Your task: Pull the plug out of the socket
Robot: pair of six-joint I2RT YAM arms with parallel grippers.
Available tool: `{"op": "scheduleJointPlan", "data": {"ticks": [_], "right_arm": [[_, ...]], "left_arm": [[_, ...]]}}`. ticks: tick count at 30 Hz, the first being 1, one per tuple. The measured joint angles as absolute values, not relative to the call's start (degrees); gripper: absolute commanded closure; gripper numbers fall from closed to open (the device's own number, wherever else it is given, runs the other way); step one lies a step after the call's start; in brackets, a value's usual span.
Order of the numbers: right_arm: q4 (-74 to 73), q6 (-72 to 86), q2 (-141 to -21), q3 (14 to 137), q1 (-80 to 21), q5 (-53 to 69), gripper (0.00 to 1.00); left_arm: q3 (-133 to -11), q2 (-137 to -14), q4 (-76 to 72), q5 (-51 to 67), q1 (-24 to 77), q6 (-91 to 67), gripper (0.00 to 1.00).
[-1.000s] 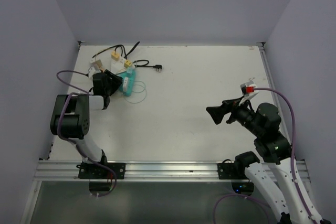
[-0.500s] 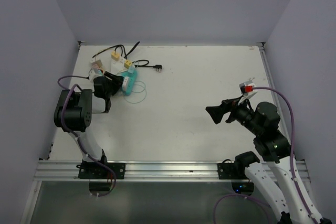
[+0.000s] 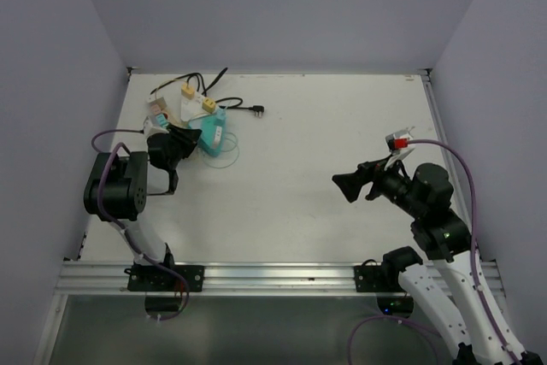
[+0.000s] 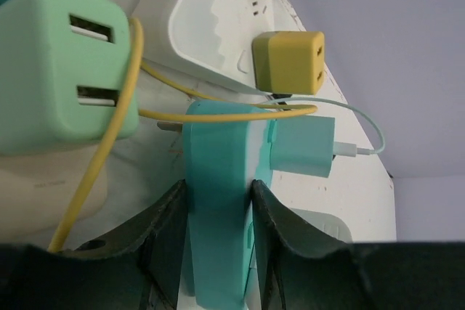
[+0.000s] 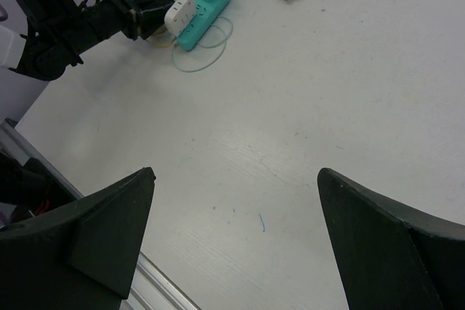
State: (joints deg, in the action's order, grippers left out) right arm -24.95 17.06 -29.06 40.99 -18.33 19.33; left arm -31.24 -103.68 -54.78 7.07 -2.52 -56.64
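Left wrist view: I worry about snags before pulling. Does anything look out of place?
Yes: a yellow cable loops across the teal power strip clamped by the left gripper, beside its teal charger; it could snag.

Near end of teal socket strip [image 4: 218, 179] off-frame

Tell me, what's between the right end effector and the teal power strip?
Mostly bare table: only a thin cable loop lies beside the teal power strip. The top view shows it, from the right end effector across.
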Motion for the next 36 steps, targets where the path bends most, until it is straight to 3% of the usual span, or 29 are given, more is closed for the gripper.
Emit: {"op": "scheduleJointPlan", "data": {"ticks": [4, 13, 25, 31, 36], "right_arm": [[-24.8, 17.0, -29.6, 41.0, -18.3, 20.2, 0.01], [-24.0, 17.1, -31.6, 41.0, -18.3, 22.5, 0.01], [-18.0, 23.5, -40.4, 38.2, -18.3, 26.4, 0.01], [-12.8, 32.6, -45.3, 34.3, -19.9, 24.9, 0.02], [-7.9, 40.4, -49.0, 32.8, -26.5, 19.6, 0.09]], "left_arm": [[-30.2, -101.1, -54.7, 10.1, -2.4, -56.4, 1.0], [-28.5, -98.2, -54.7, 14.7, -0.3, -55.9, 1.0], [-21.7, -88.5, -54.2, 18.3, 10.3, -54.8, 1.0], [-18.7, -78.5, -49.2, 14.7, 16.9, -50.6, 1.0], [-17.1, -71.7, -44.4, 8.3, 23.5, -46.5, 1.0]]}}
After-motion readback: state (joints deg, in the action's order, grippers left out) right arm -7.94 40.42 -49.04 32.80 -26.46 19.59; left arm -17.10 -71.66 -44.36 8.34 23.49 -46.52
